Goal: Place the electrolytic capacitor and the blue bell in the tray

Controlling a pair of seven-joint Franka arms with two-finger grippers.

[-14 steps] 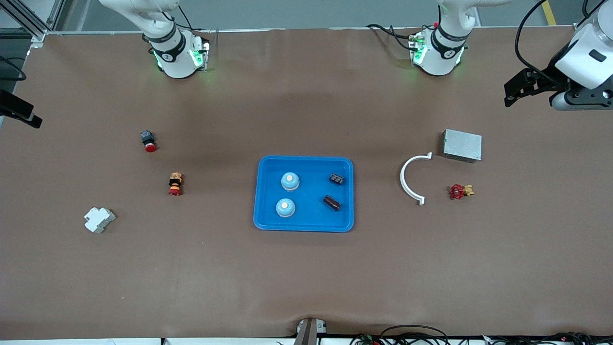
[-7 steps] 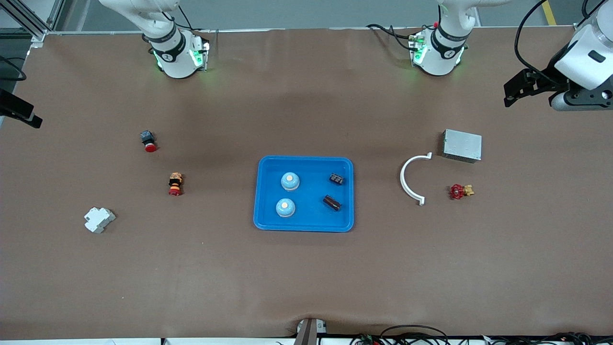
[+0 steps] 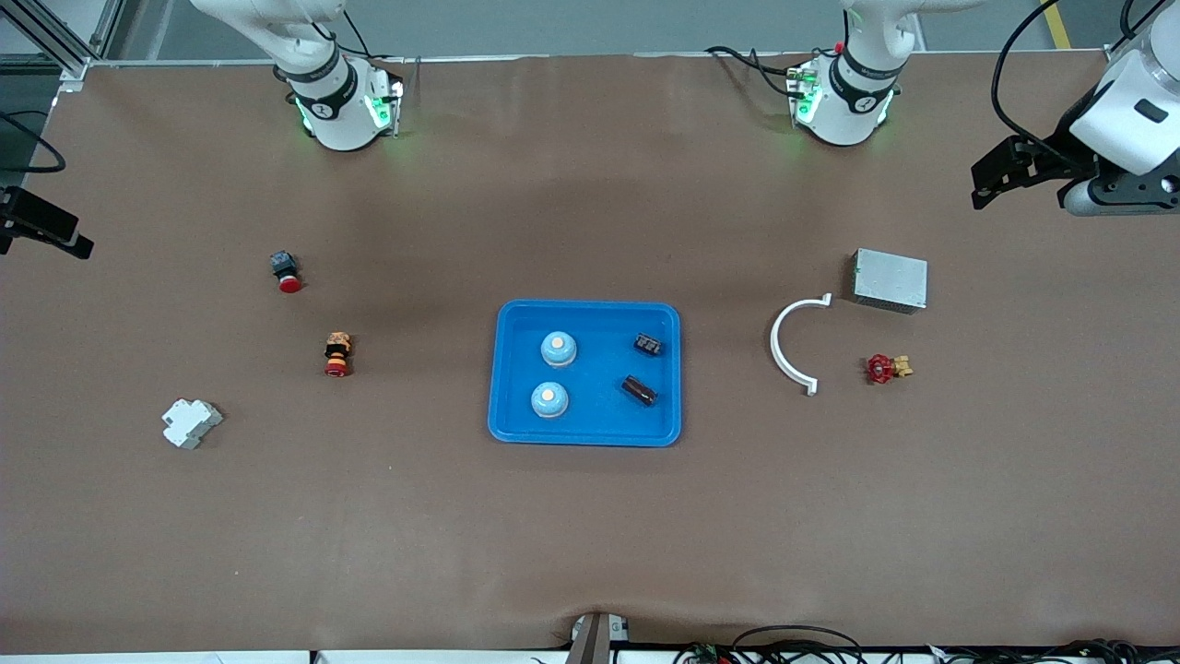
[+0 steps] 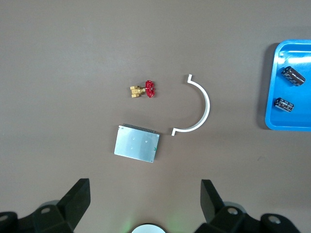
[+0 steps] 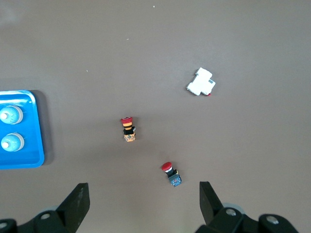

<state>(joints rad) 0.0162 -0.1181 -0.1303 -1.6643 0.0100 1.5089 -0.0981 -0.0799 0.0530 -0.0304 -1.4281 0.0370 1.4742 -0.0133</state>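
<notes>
The bright blue tray (image 3: 599, 420) lies mid-table. In it are two blue bells (image 3: 558, 349) (image 3: 549, 399) toward the right arm's end and two dark electrolytic capacitors (image 3: 648, 345) (image 3: 639, 389) toward the left arm's end. The tray's edge also shows in the left wrist view (image 4: 291, 124) with both capacitors (image 4: 293, 75), and in the right wrist view (image 5: 26, 158) with both bells (image 5: 10, 115). My left gripper (image 3: 985, 184) (image 4: 146, 187) is open and empty, high over the left arm's end. My right gripper (image 3: 46, 231) (image 5: 144, 189) is open and empty, high over the right arm's end.
A grey metal box (image 3: 890, 279), a white half ring (image 3: 791, 346) and a red-handled valve (image 3: 885, 368) lie toward the left arm's end. Two red push buttons (image 3: 286, 272) (image 3: 338, 355) and a white breaker (image 3: 191, 422) lie toward the right arm's end.
The right gripper has shifted slightly at the table's edge. The left gripper has barely moved. Nothing on the table has moved.
</notes>
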